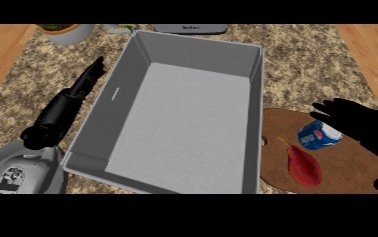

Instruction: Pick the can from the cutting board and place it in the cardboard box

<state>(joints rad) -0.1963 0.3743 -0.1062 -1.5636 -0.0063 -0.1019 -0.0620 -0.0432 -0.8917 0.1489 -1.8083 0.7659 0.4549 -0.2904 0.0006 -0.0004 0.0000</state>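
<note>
My right hand, open and empty, just beside the can.
A glancing touch could knock it beyond my reach.

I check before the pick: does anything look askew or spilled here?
Nothing is spilled. The can on the board seems to lean toward the right robot hand, but the steep view may cause that. A red pepper lies beside it.

left hand at view's left, fingers straight and together, pointing up and slightly right. right hand at right edge, fingers spread leftward, holding nothing.
</note>
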